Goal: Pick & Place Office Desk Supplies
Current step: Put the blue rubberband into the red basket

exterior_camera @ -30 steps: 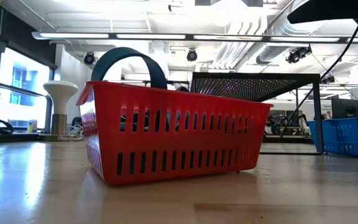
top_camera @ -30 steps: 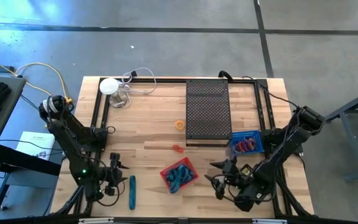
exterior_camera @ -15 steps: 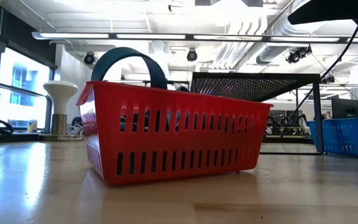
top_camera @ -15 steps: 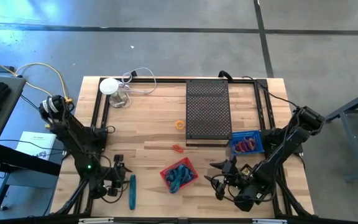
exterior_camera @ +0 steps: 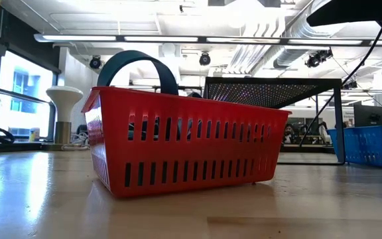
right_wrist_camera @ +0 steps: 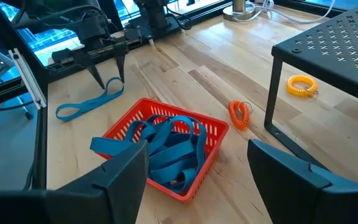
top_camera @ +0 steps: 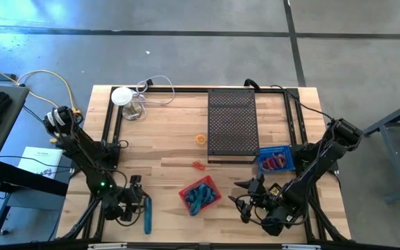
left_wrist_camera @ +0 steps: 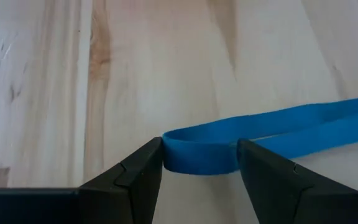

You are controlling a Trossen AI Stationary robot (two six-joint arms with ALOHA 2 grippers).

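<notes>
A blue elastic band (top_camera: 147, 214) lies flat on the table near its front left. My left gripper (top_camera: 140, 197) is open and slants down over the band's far end (left_wrist_camera: 197, 155), one finger on each side of it. The red basket (top_camera: 200, 195) holds several blue bands (right_wrist_camera: 169, 146), and one loop (exterior_camera: 138, 66) sticks up above its rim. My right gripper (right_wrist_camera: 199, 149) stands open just right of the red basket, with nothing between its fingers. An orange coil (right_wrist_camera: 239, 114) and an orange ring (right_wrist_camera: 301, 84) lie on the table. My left gripper has its fingers (left_wrist_camera: 143, 174) on either side of the band's looped end (left_wrist_camera: 197, 155), coming from above at a slant. The band lies flat on the wood. Whether the fingertips touch it, I cannot tell.
A black perforated stand (top_camera: 232, 123) is at the back middle, and a blue basket (top_camera: 276, 161) with coloured loops is at its right corner. A white round object (top_camera: 122, 96) with a cable sits at the far left. Bare wood lies between the band and the red basket.
My left gripper has come down and toward the blue band's far end, rolling and tipping as it went. Its fingers now stand on either side of that end. The band has not moved.
</notes>
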